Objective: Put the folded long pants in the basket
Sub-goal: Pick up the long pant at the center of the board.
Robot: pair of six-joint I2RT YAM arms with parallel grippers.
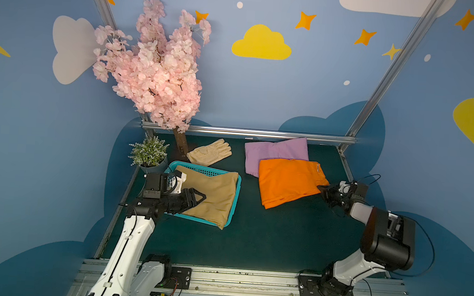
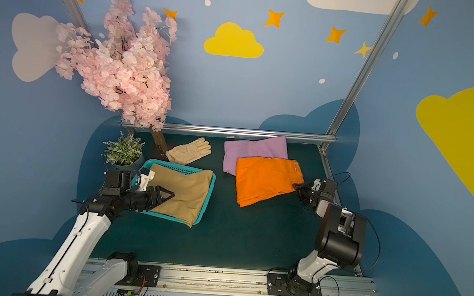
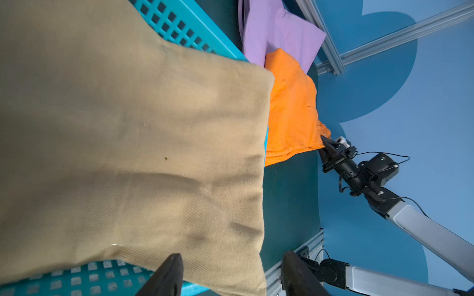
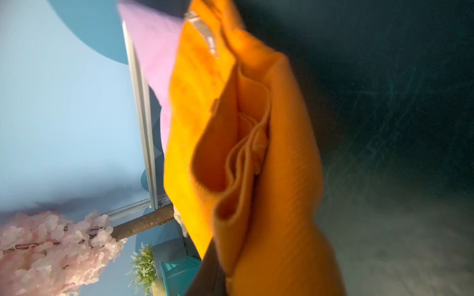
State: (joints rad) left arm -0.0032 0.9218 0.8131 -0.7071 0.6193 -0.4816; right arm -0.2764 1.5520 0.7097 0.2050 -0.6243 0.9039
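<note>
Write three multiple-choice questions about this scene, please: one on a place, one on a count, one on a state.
1. The tan pants lie: A under the glove; B on the potted plant; C in the basket.
2. Folded pants outside the basket: A one; B two; C four.
3. The fingers of the left gripper: A stand apart, clamping nothing; B clamp the glove; C clamp the basket rim.
Answers: C, tan cloth fills the basket; B, only the orange pants and the lilac pants lie outside; A, a clear gap shows between them.
</note>
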